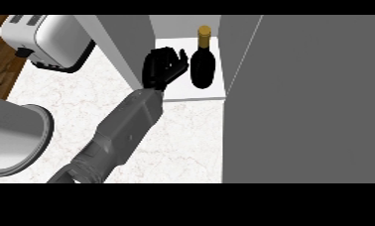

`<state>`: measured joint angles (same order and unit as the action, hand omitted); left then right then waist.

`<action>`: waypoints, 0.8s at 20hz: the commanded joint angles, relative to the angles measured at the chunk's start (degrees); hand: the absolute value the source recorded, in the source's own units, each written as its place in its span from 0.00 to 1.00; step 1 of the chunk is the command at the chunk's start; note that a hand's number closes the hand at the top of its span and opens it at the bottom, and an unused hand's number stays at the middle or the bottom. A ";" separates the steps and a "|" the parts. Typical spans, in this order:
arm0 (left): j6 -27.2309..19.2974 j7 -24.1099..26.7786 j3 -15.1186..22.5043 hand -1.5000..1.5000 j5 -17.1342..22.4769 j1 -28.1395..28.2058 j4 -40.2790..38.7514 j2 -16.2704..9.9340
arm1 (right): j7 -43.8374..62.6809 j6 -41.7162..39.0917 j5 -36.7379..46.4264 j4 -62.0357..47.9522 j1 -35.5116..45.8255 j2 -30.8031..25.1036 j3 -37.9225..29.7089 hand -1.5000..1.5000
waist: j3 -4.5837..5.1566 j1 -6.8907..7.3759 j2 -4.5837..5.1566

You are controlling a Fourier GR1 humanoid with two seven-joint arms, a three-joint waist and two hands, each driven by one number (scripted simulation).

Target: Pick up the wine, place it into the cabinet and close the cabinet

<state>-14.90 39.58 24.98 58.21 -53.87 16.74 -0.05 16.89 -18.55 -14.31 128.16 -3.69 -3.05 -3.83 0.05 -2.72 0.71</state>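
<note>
Standing upright on the white shelf of the cabinet (192,94), the wine (203,64) has its gold-capped neck pointing up, so its long axis runs vertical. One hand (162,67) shows, its forearm coming in from the lower left; I judge it the left, though that is not certain. It sits just beside the wine, on the toaster (45,40) side, fingers curled in, gripping nothing, apart from the glass. A grey panel, probably the open door (300,101), fills the space on the wine's far side; grasping the wine likely comes next.
</note>
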 commanded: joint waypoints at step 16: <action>3.54 10.97 -3.83 0.00 0.08 -0.15 -6.44 -1.23 | -0.73 -0.09 2.22 -1.69 0.92 -0.66 -0.26 0.00 | 0.00 1.14 -0.10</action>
<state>-12.52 46.62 23.34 58.54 -54.51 12.06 0.11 17.34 -18.38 -14.10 127.55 -2.82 -3.76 -4.62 0.50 -2.93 1.28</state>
